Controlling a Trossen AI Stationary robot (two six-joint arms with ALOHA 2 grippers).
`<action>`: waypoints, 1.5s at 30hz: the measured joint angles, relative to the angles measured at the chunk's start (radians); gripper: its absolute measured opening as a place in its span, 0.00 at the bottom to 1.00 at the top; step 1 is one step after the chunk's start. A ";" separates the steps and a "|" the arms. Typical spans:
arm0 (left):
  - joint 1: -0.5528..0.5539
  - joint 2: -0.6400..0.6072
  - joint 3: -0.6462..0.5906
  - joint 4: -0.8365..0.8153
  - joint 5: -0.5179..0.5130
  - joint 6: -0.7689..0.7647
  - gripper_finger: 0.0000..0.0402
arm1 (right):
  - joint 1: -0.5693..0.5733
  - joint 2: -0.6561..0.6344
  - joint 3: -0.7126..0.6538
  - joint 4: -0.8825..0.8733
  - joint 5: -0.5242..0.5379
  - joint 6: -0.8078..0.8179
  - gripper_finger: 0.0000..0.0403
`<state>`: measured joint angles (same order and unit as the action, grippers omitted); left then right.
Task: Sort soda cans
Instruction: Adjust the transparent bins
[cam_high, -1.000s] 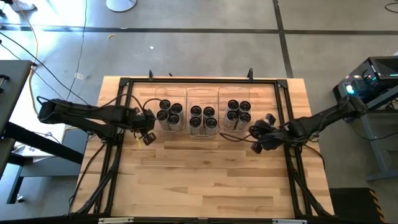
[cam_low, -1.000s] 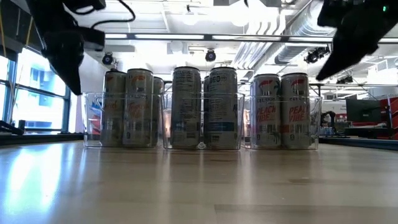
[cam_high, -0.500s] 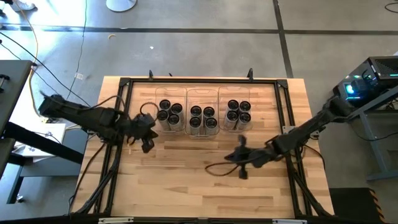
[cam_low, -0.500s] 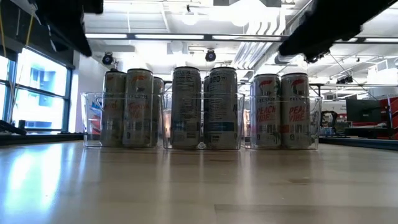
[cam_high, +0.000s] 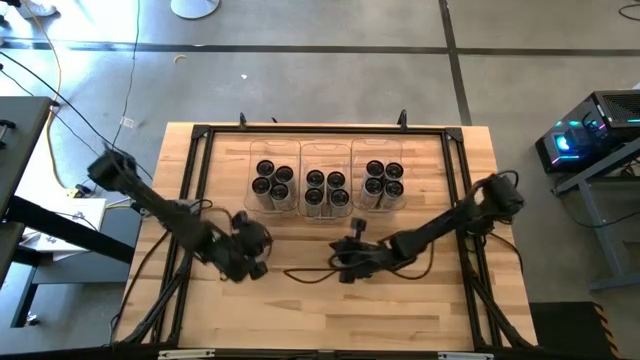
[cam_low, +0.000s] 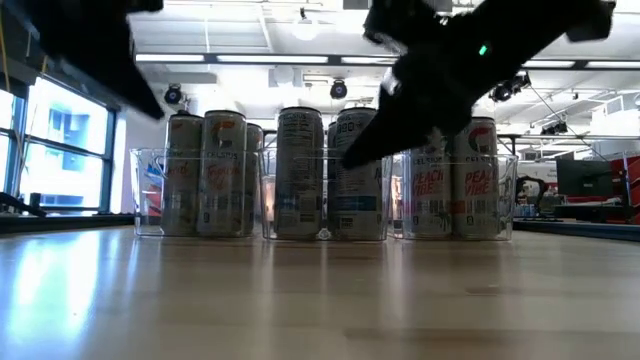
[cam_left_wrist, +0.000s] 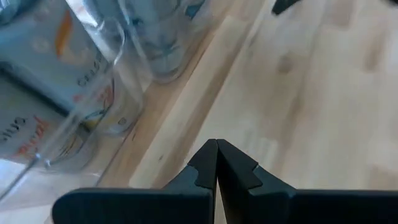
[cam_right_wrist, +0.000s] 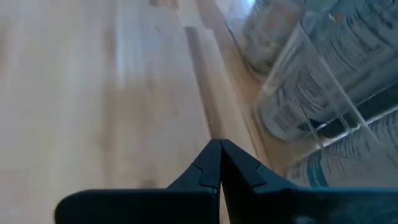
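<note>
On the table (cam_high: 300, 310), soda cans (cam_high: 325, 187) binned, left end effector (cam_left_wrist: 216, 163) and right end effector (cam_right_wrist: 220, 163) seemingly closed, empty.

Back soda cans (cam_low: 252, 175) hidden behind the front ones in the low view, right arm (cam_low: 450, 70) a dark blur covering part of the middle cans, left arm (cam_low: 90, 50) blurry and cut off at the top corner, can labels (cam_left_wrist: 37, 93) smeared in both wrist views

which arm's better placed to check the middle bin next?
Right, probably. Its gripper hangs shut over bare table just in front of the middle bin. The left gripper, also shut and empty, sits off toward the left bin.
</note>
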<state>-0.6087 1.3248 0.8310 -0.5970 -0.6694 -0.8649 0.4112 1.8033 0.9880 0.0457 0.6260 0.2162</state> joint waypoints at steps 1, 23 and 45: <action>-0.010 0.039 0.000 -0.001 -0.026 -0.015 0.00 | -0.009 0.015 0.004 0.000 0.009 0.003 0.00; 0.204 0.396 -0.001 -0.001 -0.289 0.141 0.00 | -0.187 0.108 0.005 0.015 0.004 0.066 0.00; 0.311 0.396 -0.001 0.046 -0.353 0.427 0.00 | -0.305 0.107 0.005 0.048 0.021 0.011 0.00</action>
<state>-0.2978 1.7210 0.8299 -0.5507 -1.0224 -0.4381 0.1064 1.9100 0.9928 0.0940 0.6467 0.2273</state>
